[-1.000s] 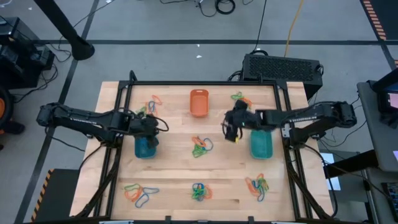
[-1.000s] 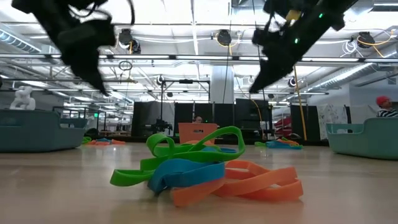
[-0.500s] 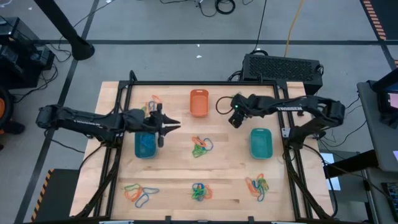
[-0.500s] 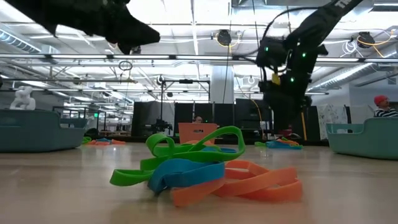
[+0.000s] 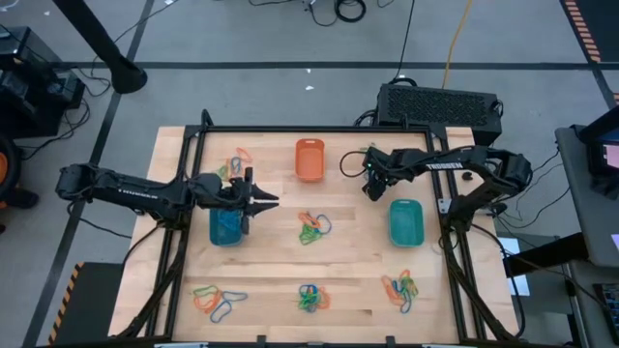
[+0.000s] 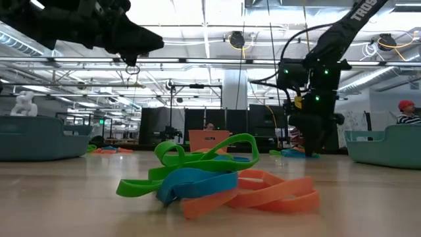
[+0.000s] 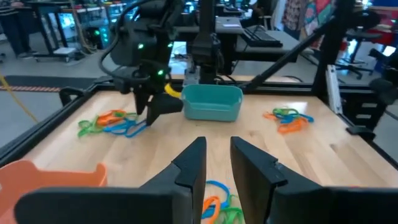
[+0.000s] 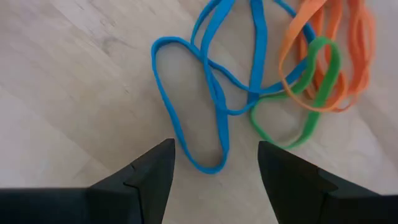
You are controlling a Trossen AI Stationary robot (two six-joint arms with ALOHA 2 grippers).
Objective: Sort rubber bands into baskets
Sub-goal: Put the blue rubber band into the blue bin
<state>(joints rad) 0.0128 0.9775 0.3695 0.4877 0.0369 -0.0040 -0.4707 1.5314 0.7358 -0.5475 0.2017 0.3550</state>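
Under left gripper (image 5: 263, 201), blue basket (image 5: 225, 230) half-hidden.

Robotics lab – workbenches (image 7: 261, 37), ceiling trusses (image 6: 197, 62)

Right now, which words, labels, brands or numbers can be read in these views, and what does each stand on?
"TR": white letters on the dark right arm in the low view; the rest of the word runs out of the picture.
White lettering along the dark left arm in the high view: too small to read; along the right arm there: "TROSSEN".
No other text is readable.
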